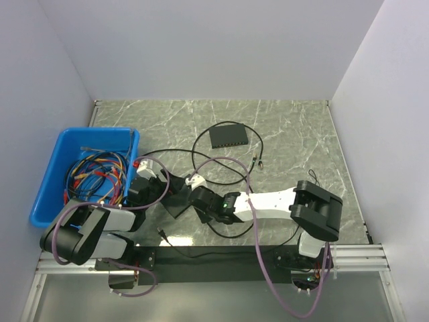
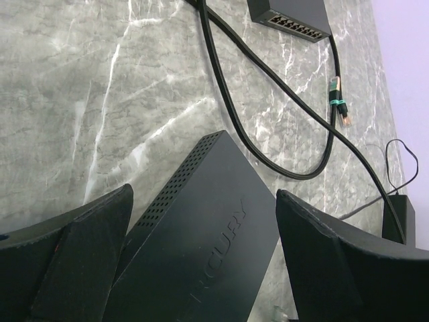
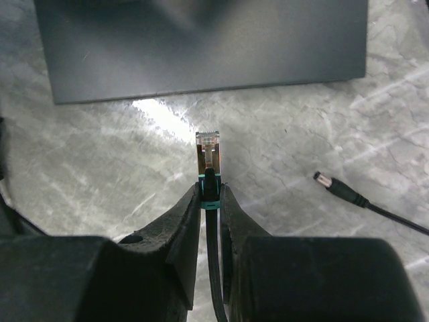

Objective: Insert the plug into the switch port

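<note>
The right fingers (image 3: 191, 211) are pinched shut on the plug (image 3: 208, 149), just short of a black network switch. The left fingers (image 2: 114, 221) straddle that box, spread wide; whether they grip it is unclear. The switch port (image 2: 293, 20) lies on that box, close to the plug. The trailing cable (image 3: 213, 268) could twist the plug and make it jam.

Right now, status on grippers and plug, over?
Right gripper shut on plug. Left gripper astride black network switch, grip unclear. That box sits directly ahead of plug; switch port on it, close to plug.
</note>
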Controlling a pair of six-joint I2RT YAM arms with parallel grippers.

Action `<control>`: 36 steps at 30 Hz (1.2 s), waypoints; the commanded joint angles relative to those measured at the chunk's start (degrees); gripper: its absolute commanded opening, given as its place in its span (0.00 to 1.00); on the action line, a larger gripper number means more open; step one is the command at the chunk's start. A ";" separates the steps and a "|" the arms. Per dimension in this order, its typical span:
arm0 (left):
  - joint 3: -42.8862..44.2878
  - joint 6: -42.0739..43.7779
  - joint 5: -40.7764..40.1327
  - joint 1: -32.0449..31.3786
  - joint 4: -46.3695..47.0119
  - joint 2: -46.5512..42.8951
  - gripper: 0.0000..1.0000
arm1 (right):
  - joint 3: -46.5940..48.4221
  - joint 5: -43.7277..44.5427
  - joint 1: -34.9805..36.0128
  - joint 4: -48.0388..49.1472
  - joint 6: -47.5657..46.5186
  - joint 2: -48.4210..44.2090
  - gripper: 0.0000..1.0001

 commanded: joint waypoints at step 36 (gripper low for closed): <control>-1.60 1.20 -5.50 -4.78 4.46 2.37 0.91 | 16.17 -0.05 0.88 -8.43 -2.00 11.09 0.00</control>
